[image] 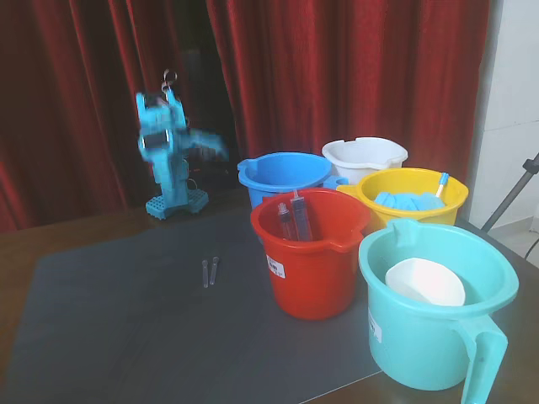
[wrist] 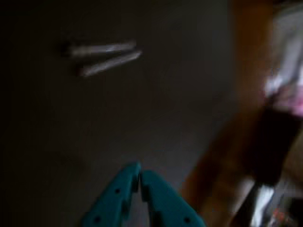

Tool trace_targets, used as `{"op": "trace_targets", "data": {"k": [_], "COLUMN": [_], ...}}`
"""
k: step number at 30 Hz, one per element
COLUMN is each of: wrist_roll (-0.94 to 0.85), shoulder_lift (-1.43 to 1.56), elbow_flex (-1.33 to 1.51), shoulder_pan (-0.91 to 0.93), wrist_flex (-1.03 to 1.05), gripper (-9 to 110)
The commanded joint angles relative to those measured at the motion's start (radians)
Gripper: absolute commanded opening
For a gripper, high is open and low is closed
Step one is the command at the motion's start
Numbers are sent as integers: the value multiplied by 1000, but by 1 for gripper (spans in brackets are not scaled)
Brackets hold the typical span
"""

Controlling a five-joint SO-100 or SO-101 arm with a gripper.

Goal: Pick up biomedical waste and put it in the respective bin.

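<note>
Two thin clear-greyish tubes (image: 209,271) lie side by side on the dark grey mat (image: 126,337), left of the red bucket (image: 312,269). In the wrist view they show blurred at the upper left (wrist: 104,56), far ahead of the gripper. My blue arm (image: 168,151) stands folded up at the back left, blurred by motion and well away from the tubes. My gripper (wrist: 140,176) enters the wrist view from the bottom edge, its teal jaws closed together with nothing between them.
Several buckets cluster at the right: blue (image: 282,172), white (image: 364,156), yellow (image: 413,198) with blue items, red with two clear syringes (image: 295,220), teal (image: 438,307) with a white bowl-like piece. Red curtain behind. The brown table edge (wrist: 222,156) shows at right.
</note>
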Motion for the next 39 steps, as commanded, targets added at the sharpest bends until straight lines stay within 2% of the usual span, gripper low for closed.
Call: {"op": "trace_targets", "data": {"k": [1,7,12,18,39], "wrist_roll": [-9,-20,-20,-8,-8], "shoulder_lift": [2,9,-6,11,11], "elbow_flex": [11,9,11,9,8], "shoulder_pan": [106,270,356,362,362], "wrist_flex": [-43,72,81,295,293], "gripper": [0,0,0,0,0]}}
